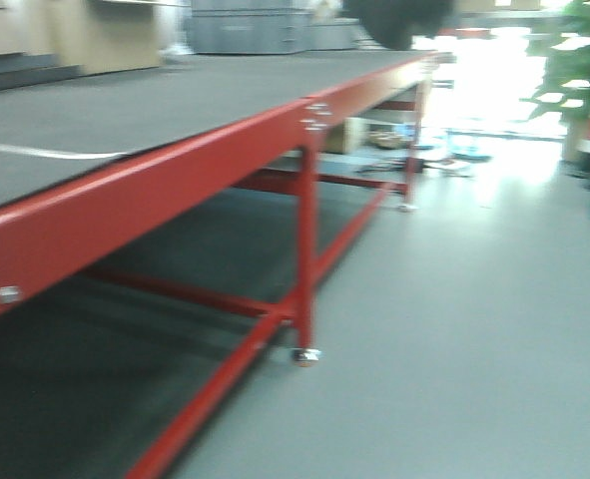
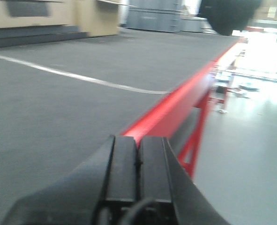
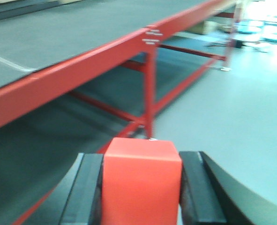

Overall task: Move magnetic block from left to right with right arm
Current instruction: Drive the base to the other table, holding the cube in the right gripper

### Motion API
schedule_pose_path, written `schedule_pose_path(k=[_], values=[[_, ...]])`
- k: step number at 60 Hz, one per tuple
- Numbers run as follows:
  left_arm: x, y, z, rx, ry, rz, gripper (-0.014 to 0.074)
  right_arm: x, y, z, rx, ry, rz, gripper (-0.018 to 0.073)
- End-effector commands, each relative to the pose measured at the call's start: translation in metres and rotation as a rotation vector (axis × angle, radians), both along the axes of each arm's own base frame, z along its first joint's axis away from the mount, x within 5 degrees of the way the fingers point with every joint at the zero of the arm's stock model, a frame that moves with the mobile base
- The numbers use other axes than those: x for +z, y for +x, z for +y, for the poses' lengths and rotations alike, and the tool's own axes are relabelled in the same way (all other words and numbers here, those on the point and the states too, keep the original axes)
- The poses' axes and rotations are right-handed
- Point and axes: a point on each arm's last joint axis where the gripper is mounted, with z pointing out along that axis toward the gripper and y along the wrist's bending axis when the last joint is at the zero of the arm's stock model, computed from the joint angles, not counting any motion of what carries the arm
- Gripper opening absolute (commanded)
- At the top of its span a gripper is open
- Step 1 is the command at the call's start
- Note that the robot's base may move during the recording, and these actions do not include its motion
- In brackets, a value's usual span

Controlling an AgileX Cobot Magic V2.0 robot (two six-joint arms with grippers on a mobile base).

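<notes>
Left gripper [image 2: 138, 143]: its fingers are sitting pressed together with nothing between them, hovering above the table [image 2: 72, 122] near its red edge, apparently parked out of the way.
Magnetic block [image 3: 141, 187]: it is hanging clear of the table, over the floor [image 3: 232, 108] beside the red frame, seemingly lifted for carrying across.
Right gripper [image 3: 141, 161]: its fingers are clamping the block's two sides, probably so it is not slipping in transit.

Hard daylight floods in from the far right, burning the floor [image 1: 494, 160] there to white glare, while everything smears with motion blur, the block [image 3: 140, 187] looks soft up close, and shadow pools under the table [image 1: 125, 200].
</notes>
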Motion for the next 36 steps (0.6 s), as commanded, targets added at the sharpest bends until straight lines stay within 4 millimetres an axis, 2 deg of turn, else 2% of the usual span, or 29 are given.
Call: schedule_pose_path(k=[1, 36], values=[[0.0058, -0.0014, 0.0, -0.001, -0.005, -0.094, -0.0116, 0.0147, 0.0006, 0.0, -0.001, 0.0, -0.099, 0.0181], [0.0058, -0.0014, 0.0, -0.001, -0.005, -0.094, -0.0116, 0.0147, 0.0006, 0.0, -0.001, 0.0, -0.099, 0.0181]])
